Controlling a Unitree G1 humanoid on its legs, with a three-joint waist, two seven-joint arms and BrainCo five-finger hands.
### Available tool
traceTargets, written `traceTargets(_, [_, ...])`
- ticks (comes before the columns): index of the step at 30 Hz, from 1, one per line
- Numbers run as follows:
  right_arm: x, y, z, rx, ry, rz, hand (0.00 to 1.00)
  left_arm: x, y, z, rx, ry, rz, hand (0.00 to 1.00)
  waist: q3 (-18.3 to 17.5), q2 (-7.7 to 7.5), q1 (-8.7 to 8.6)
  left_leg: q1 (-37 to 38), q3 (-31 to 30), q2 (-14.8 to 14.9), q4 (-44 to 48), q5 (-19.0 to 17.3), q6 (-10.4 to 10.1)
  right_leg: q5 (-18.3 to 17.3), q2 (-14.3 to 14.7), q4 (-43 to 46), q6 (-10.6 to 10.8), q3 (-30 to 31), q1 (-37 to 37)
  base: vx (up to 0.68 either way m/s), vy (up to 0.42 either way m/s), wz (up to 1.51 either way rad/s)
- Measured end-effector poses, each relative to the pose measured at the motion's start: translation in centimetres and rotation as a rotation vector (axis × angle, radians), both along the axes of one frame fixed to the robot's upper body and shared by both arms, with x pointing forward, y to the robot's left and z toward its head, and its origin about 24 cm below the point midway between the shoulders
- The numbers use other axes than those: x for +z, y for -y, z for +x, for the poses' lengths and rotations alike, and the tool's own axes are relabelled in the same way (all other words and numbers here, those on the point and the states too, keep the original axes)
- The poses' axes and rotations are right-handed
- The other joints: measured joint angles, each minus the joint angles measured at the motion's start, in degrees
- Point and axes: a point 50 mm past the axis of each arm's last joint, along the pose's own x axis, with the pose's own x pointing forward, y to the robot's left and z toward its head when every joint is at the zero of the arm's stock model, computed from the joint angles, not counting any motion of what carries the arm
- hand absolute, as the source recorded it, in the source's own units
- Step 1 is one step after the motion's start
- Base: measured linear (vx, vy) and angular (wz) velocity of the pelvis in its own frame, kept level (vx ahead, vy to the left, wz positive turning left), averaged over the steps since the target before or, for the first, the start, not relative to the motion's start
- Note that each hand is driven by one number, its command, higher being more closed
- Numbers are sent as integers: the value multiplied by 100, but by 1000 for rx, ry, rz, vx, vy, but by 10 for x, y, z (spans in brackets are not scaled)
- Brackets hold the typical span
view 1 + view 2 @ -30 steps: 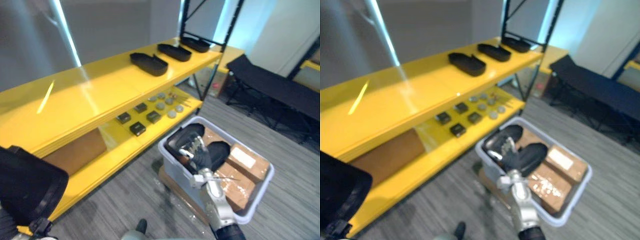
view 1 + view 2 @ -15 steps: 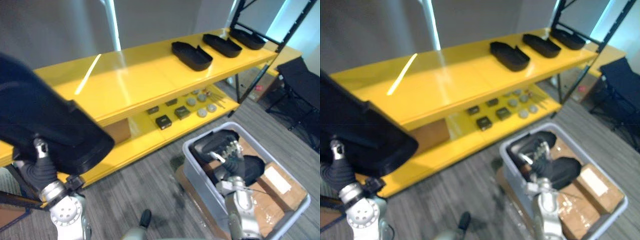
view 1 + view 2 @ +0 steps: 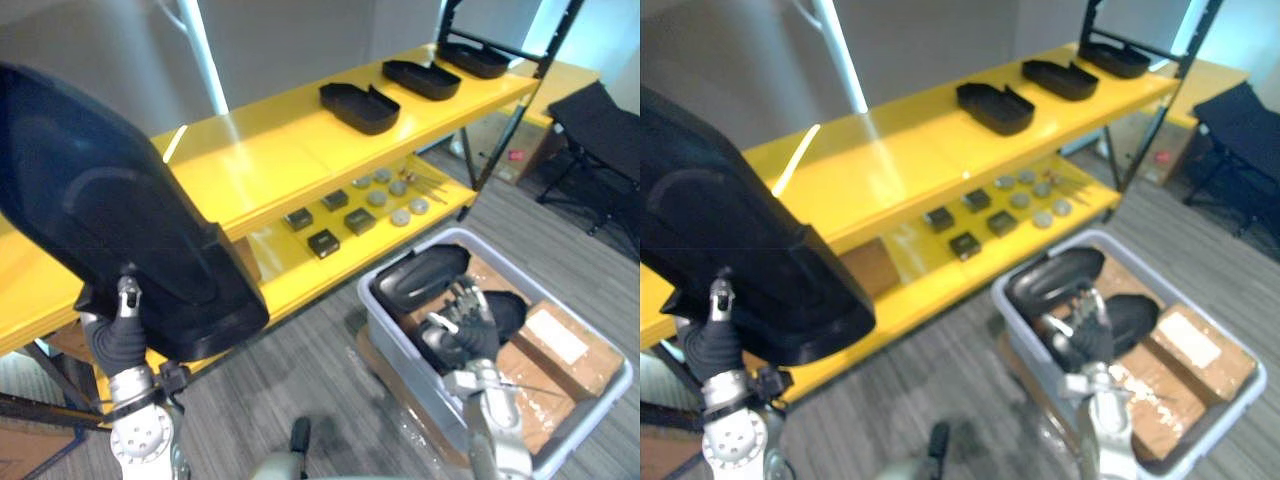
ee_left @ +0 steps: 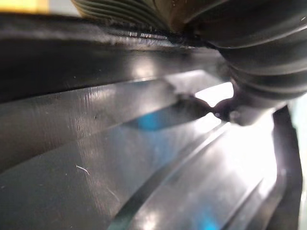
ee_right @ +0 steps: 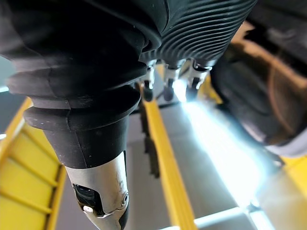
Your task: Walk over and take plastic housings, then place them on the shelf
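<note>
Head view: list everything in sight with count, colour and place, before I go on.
shelf: 1, yellow, two tiers, ahead
shelf housings: 3, black, in a row on the top tier's right part
held housing: 1, black, raised before the shelf's left end
small boxes: 4, black, lower tier
discs: several, grey, lower tier, right of the small boxes
shelf carton: 1, brown, lower tier
bin: 1, grey, on the floor at right
bin housings: 2, black, in the bin
cartons: several, brown, in the bin
cot: 1, black, far right
left hand: grips the held housing from below
right hand: over the bin housings, fingers relaxed
</note>
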Motion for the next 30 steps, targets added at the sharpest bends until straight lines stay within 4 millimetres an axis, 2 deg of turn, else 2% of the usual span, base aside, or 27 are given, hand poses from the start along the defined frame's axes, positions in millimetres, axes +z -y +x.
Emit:
traceTargets(2, [1, -3, 2, 5, 11, 13, 0, 2, 0, -1, 2, 14, 7, 100, 18, -34, 64, -9, 120, -71, 1, -22, 28, -106, -91, 39, -37, -34, -2, 39, 23, 12])
traceTargets(3, [2, -5, 4, 4, 21, 27, 0, 7, -1, -2, 4, 40, 22, 100, 79, -172, 86, -4, 325, -163, 7, -63, 84, -252, -244, 125, -13, -77, -46, 38, 43, 22])
traceTargets(4, [3, -5, 5, -2, 26, 34, 0, 12, -1, -4, 5, 62, 35, 100, 97, -283, 88, -37, 534, -231, 216, -191, 235, -336, -397, 222, 4, -136, -17, 101, 70, 28])
traceTargets(5, [4, -5, 6, -10, 35, 35, 0, 16, -2, -5, 6, 83, 49, 100, 110, -332, 72, -93, 644, -265, 531, -450, 272, -312, -505, 499, 97, -182, 35, 179, 27, 30])
traceTargets(6, [5, -3, 7, -12, 39, 27, 0, 18, -2, -5, 4, 97, 54, 100, 131, -318, 56, -117, 617, -286, 741, -620, 232, -294, -690, 1149, 47, -183, -127, 232, 76, 38])
traceTargets(7, [5, -2, 7, -15, 45, 21, 0, 20, -1, -2, -5, 103, 66, 100, 129, -312, 40, -86, 501, -293, 931, -778, 264, -55, -950, 2291, -315, -112, -556, 203, 79, 37])
traceTargets(8, [7, -3, 8, -19, 63, 21, 0, 22, -2, -1, -11, 114, 83, 100, 115, -285, 20, 9, 448, -295, 927, -863, 296, 322, -1100, 2979, -597, 47, -868, 226, 139, 34])
traceTargets(9, [9, -3, 10, -21, 81, 22, 0, 25, -2, 1, -17, 123, 100, 100, 124, -288, -8, 172, 345, -284, 870, -913, 332, 868, -1197, 3582, -643, 273, -1138, 288, 102, 29])
traceTargets(10, [12, -6, 14, -20, 101, 29, 0, 29, -3, 3, -24, 131, 125, 100, 148, -263, -59, 380, 214, -266, 733, -926, 389, 1048, -1252, 4158, -609, 539, -1434, 359, 84, 46])
traceTargets(11, [15, -6, 15, -29, 121, 30, 0, 33, -3, 7, -39, 146, 138, 100, 144, -269, -119, 472, 25, -215, 731, -984, 399, 560, -1111, 4228, -561, 694, -1620, 297, 47, 53])
traceTargets(12, [16, -6, 15, -35, 126, 29, 0, 35, -2, 10, -48, 157, 141, 100, 150, -259, -151, 512, -55, -169, 733, -997, 381, 386, -965, 4095, -539, 795, -1698, 256, 25, 75])
traceTargets(13, [16, -3, 14, -50, 127, 29, 0, 38, -1, 17, -62, 177, 142, 100, 155, -225, -231, 554, -280, -90, 738, -1002, 321, 135, -610, 3565, -443, 1009, -1789, 223, -2, 89])
traceTargets(14, [17, 0, 10, -67, 132, 24, 0, 42, 1, 26, -85, 194, 139, 100, 149, -219, -275, 563, -491, -60, 738, -1026, 274, 39, -296, 2805, -380, 1299, -1855, 211, -23, 95])
traceTargets(17, [21, 4, 8, -57, 149, 12, 0, 37, 0, 37, -81, 156, 119, 100, 161, -199, -367, 753, -864, -67, 743, -1118, 137, 87, -27, 1639, -348, 1655, -1940, 224, -112, 78])
traceTargets(18, [21, 4, 8, -48, 152, 11, 0, 35, -1, 37, -75, 141, 112, 100, 156, -207, -368, 791, -889, -78, 774, -1151, 93, 143, -29, 1482, -303, 1664, -1928, 249, -191, 56])
traceTargets(20, [23, 1, 10, -2, 168, 14, 0, 28, -2, 35, -59, 99, 104, 100, 68, -357, -334, 803, -907, -147, 958, -1387, -33, 913, -52, 817, -378, 1666, -1769, 183, -185, 40])
traceTargets(21, [25, -1, 12, 40, 178, 6, 0, 21, -2, 31, -45, 66, 87, 100, -6, -389, -267, 803, -918, -142, 1096, -1610, -106, 948, -45, 443, -76, 1650, -1544, 174, -205, 15])
traceTargets(22, [28, 0, 15, 68, 188, -16, 0, 13, 1, 27, -44, 34, 54, 100, -78, -194, -206, 712, -913, 32, 1237, -1716, -179, 1054, 139, 122, -128, 1530, -1379, 220, -246, 19])
traceTargets(24, [35, 1, 20, 116, 211, -45, 0, 3, 6, 21, -51, 0, 19, 100, -214, 46, -161, 629, -896, 282, 1295, -1819, -236, 1239, 409, -501, -214, 1292, -1075, 258, -237, 30])
traceTargets(27, [44, 4, 28, 118, 243, -46, 0, 5, 9, 20, -46, 11, 16, 100, -252, 111, -77, 688, -857, 421, 1196, -1778, -336, 1273, 559, -769, -262, 1176, -884, 174, -124, 22])
traceTargets(30, [48, 12, 28, 71, 261, -29, 0, 9, 15, 24, -78, 22, 36, 100, -277, 134, -112, 763, -527, 418, 1111, -1714, -364, 1273, 526, -927, -266, 913, -619, 117, -18, 35])
